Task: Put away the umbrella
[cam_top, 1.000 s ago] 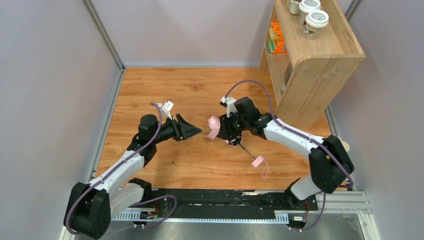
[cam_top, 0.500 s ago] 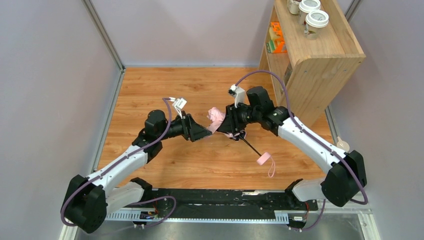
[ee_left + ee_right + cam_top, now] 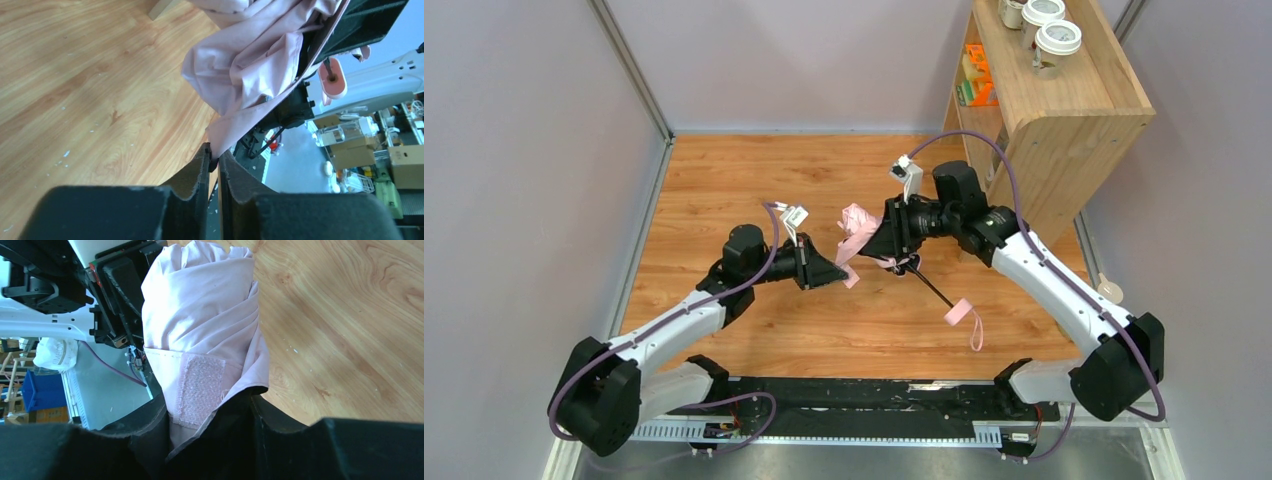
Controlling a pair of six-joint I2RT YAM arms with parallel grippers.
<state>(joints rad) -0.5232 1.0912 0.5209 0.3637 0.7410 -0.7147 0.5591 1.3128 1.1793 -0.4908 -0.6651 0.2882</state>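
Umbrella (image 3: 856,225) is in the air over the wooden surface (image 3: 724,180), held between both arms, not resting on anything. Right jaws are clamped around the bunched pink canopy (image 3: 200,305). In the right wrist view the fabric fills the gap between them, and the velcro tab (image 3: 197,390) lies flat and unfastened. Left jaws are nearly closed, pinching just a corner of the pink fabric (image 3: 215,137) at the lower edge of the bundle.

Progress, my read: about midway. The canopy is gathered but messy, with folds loose and not wrapped tight. The thin black shaft (image 3: 929,290) still sticks out down and to the right, so the pink handle (image 3: 958,312) and its wrist loop (image 3: 976,337) sit well apart from the canopy, and it doesn't look collapsed.

Left to do, I reckon: tidy the folds, wrap and close the tab, push the shaft in, then stow it. The wooden shelf (image 3: 1064,110) at the right looks the likely spot, though I can't confirm that.
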